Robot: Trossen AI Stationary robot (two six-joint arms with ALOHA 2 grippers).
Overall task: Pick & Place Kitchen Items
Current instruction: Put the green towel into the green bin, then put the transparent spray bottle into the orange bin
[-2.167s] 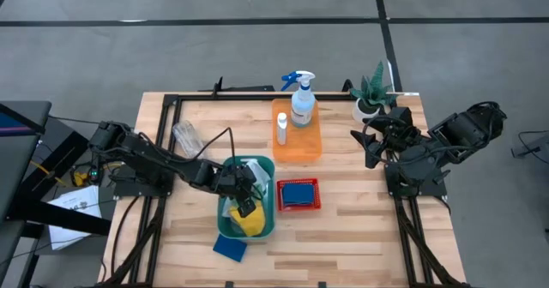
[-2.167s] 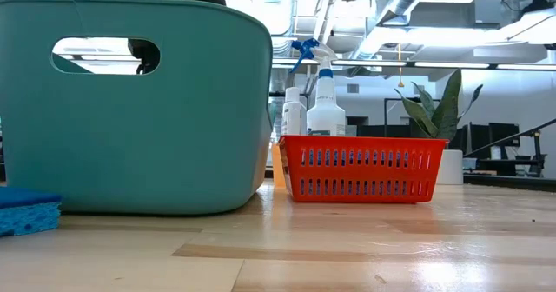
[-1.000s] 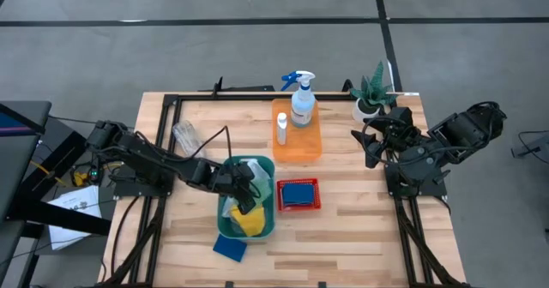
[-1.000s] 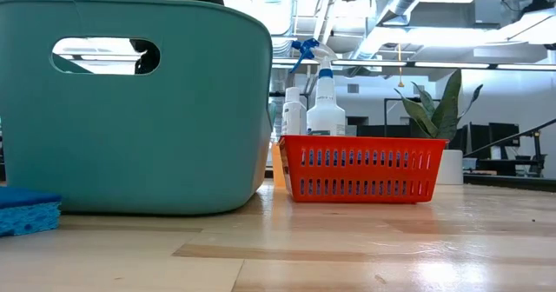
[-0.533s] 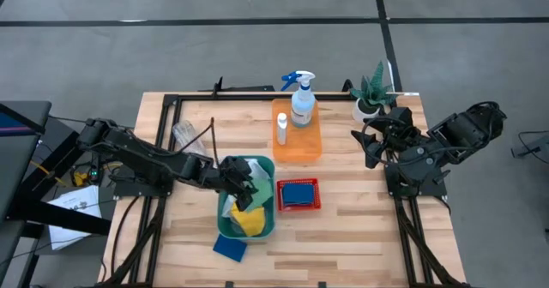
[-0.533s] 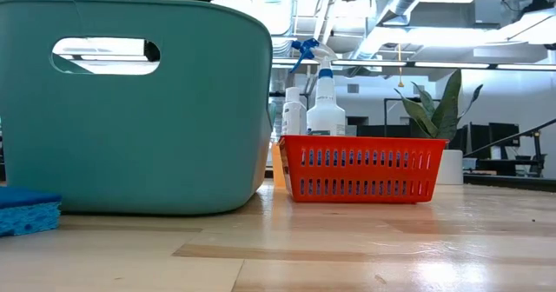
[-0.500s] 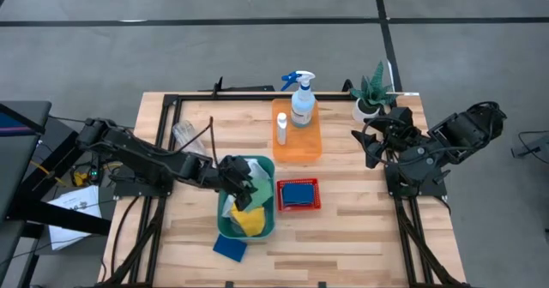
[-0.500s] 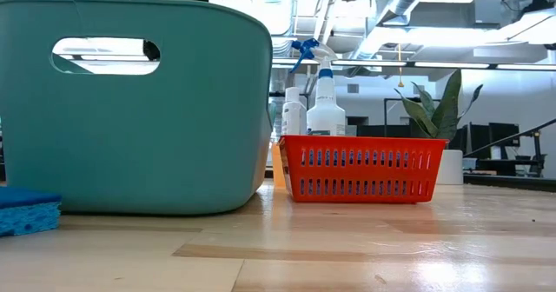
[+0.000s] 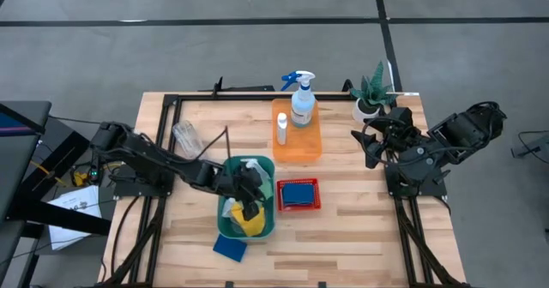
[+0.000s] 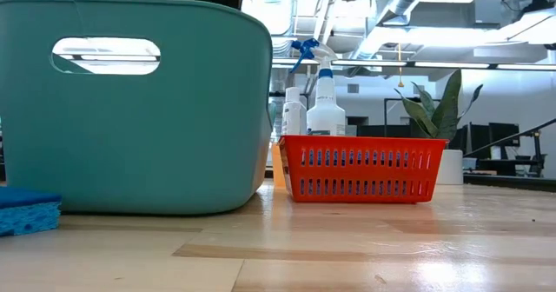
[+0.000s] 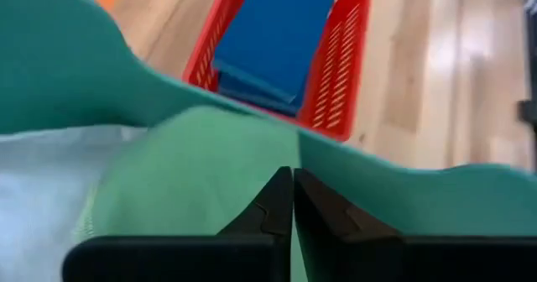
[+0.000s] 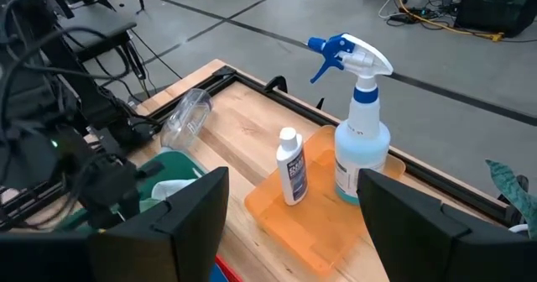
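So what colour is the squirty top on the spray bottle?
Blue trigger on the spray bottle, clearest in the right wrist view.

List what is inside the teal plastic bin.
The teal plastic bin holds a yellow cloth, a green cloth and a white cloth. The shut left gripper covers anything beneath them.

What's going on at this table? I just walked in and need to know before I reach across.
The left gripper is down inside the teal bin, its fingers shut over the green cloth, with a yellow cloth beside it; whether it grips anything isn't clear. The right gripper waits open near the plant. The spray bottle and small white bottle stand on the orange tray. Blue sponges lie stacked in the red basket.
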